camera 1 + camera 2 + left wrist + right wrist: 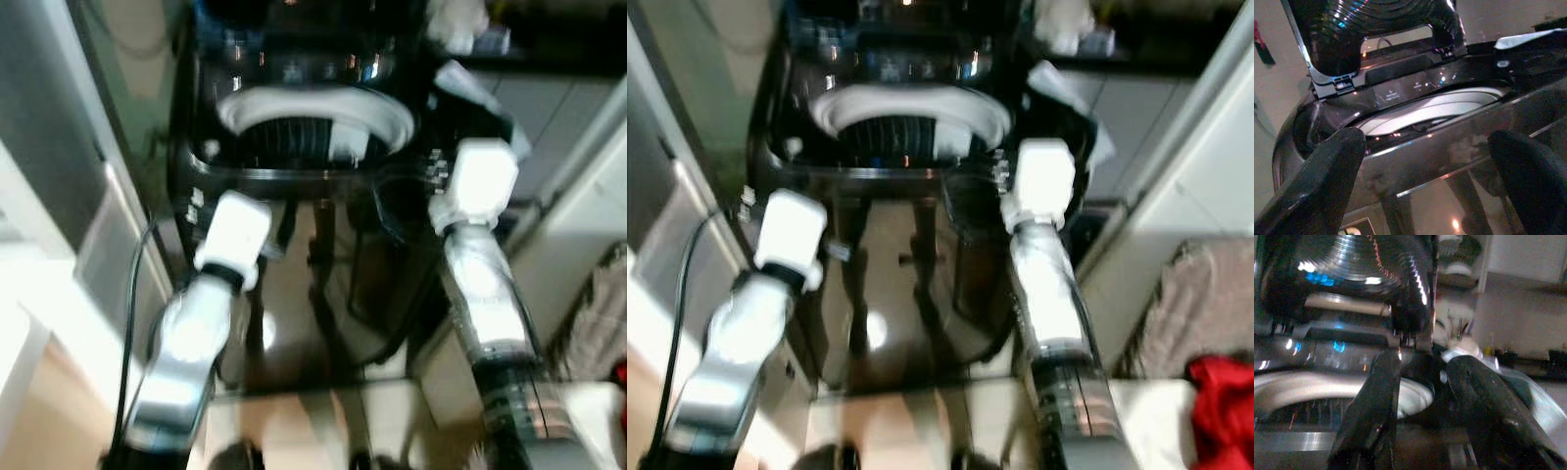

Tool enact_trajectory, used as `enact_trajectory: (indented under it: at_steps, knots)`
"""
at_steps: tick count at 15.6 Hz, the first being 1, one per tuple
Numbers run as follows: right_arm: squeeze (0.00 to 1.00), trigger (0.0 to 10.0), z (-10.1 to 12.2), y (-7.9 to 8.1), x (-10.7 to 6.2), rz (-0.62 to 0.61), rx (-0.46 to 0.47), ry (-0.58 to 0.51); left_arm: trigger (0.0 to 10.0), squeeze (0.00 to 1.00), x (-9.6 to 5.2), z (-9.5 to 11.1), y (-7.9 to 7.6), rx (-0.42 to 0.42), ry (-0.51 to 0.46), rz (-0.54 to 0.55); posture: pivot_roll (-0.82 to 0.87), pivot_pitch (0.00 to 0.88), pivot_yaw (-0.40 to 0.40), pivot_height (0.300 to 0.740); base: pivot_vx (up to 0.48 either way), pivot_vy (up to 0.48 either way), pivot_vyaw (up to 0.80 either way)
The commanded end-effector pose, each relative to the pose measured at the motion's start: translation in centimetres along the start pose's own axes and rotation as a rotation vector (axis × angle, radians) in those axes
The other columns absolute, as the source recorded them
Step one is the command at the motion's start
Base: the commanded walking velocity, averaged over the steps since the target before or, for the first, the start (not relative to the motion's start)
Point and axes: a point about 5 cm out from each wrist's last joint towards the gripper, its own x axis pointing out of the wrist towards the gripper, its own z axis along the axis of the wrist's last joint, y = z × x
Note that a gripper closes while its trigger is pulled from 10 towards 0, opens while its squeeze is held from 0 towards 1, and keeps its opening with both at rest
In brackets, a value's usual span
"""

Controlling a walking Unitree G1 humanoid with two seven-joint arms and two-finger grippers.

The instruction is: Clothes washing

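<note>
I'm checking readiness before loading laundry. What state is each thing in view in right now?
Glossy black top-loading washing machine: lid raised, drum opening exposed.
Curved dark lid: up, hinged at the back.
White drum rim: uncovered; contents too dark to tell.
Left end effector: open, empty, facing the machine's front edge.
Right end effector: fingers slightly apart, empty, near the drum rim.
Red cloth: lying bunched to the robot's right, outside the machine.

A red cloth (pixel 1223 406) lies at the lower right, beside a brownish fabric (pixel 1205 294). A black cable (pixel 130 323) hangs down on the left, near a grey panel (pixel 108 250). Behind, white things (pixel 1063 24) stand on a dark shelf (pixel 1156 54).
</note>
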Motion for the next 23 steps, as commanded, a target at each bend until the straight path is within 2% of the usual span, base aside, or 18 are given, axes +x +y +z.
enact_trajectory:
  at_steps: [1, 3, 5, 6, 7, 9, 10, 11, 14, 16, 20, 23]
  knots:
    - [0.0, 10.0, 2.0, 0.4, -0.7, 0.085, -0.007, -0.071, 10.0, 0.0, -0.4, 0.8, -0.3, -0.005, -0.036, -0.007, 0.0, 0.04, -0.039, 0.74, 0.0, 0.0, 0.0]
    - [0.0, 10.0, 0.5, -0.2, -2.2, 0.104, 0.001, 0.002, 10.0, 0.0, -1.0, 0.1, -0.2, -0.028, -0.01, 0.013, -0.01, 0.044, -0.037, 0.74, 0.0, 0.0, 0.0]
    - [0.0, 10.0, -1.7, -0.9, -3.3, 0.092, 0.07, 0.162, 10.0, 0.0, -1.0, -0.9, 0.0, -0.078, 0.045, 0.078, -0.02, 0.058, -0.041, 0.74, 0.0, 0.0, 0.0]
    - [0.0, 10.0, -2.6, -0.8, -3.7, 0.09, 0.085, 0.239, 10.0, 0.0, -0.9, -2.0, 0.0, -0.137, 0.096, 0.112, -0.02, 0.063, -0.041, 0.74, 0.0, 0.0, 0.0]
    - [0.0, 10.0, -3.0, -0.1, -3.7, 0.141, 0.072, 0.268, 10.0, 0.0, -0.9, -3.0, 0.3, -0.176, 0.136, 0.148, -0.02, 0.063, -0.05, 0.74, 0.0, 0.0, 0.0]
    - [0.0, 10.0, -3.3, 0.8, -3.1, 0.187, 0.087, 0.294, 10.0, 0.0, -0.6, -3.4, 0.8, -0.148, 0.145, 0.189, -0.01, 0.053, -0.057, 0.74, 0.0, 0.0, 0.0]
    - [0.0, 10.0, -3.6, 1.2, -2.8, 0.209, 0.083, 0.318, 10.0, 0.0, -0.3, -3.5, 0.7, -0.098, 0.147, 0.196, -0.01, 0.047, -0.057, 0.74, 0.0, 0.0, 0.0]
    - [0.0, 10.0, -4.0, 1.4, -2.6, 0.223, 0.071, 0.342, 10.0, 0.0, -0.2, -3.6, 0.6, -0.083, 0.145, 0.193, -0.01, 0.043, -0.056, 0.74, 0.0, 0.0, 0.0]
    - [0.0, 10.0, -4.7, 2.1, -2.4, 0.252, 0.093, 0.378, 10.0, 0.0, 0.3, -3.6, 0.3, -0.063, 0.137, 0.173, 0.01, 0.032, -0.052, 0.74, 0.0, 0.0, 0.53]
    - [0.0, 10.0, -5.0, 2.1, -2.0, 0.248, 0.074, 0.383, 10.0, 0.0, 0.5, -3.8, 0.3, -0.04, 0.142, 0.168, 0.01, 0.031, -0.048, 0.74, 0.0, 0.0, 0.28]
    - [0.0, 10.0, -4.3, 1.7, -1.8, 0.204, 0.097, 0.326, 10.0, 0.0, 0.4, -4.4, 0.2, -0.079, 0.164, 0.159, 0.01, 0.021, -0.045, 0.74, -0.271, -0.264, 0.0]
    - [0.0, 10.0, -4.5, 1.9, -1.9, 0.22, 0.087, 0.329, 10.0, 0.0, 0.5, -4.6, 0.2, -0.076, 0.162, 0.143, 0.01, 0.012, -0.043, 0.74, -0.29, 0.0, 0.0]
